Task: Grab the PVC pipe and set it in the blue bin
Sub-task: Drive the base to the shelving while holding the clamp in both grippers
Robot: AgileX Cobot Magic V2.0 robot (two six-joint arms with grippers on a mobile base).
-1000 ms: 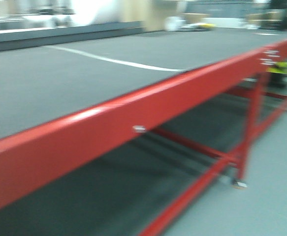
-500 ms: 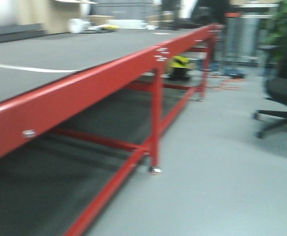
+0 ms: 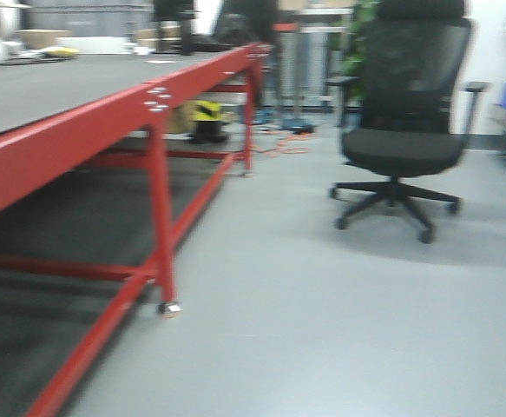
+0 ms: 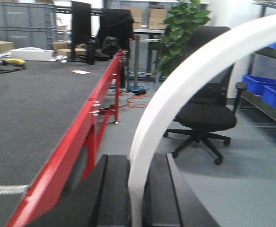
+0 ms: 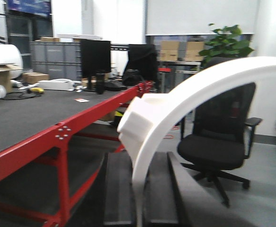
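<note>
Both my sets of jaws are clamped shut right now. My left gripper (image 4: 138, 161) pinches the PVC pipe (image 4: 175, 80), and my right gripper (image 5: 140, 158) squeezes a second white arch (image 5: 171, 104). The blue bins (image 4: 253, 84) sit on a shelf past the office chair (image 4: 204, 118).

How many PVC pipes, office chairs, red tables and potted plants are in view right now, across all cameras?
PVC pipes: 2, the left pipe in the left gripper, the right pipe in the right gripper
Office chair: 1
Red table: 1
Potted plant: 1
Total: 5
</note>
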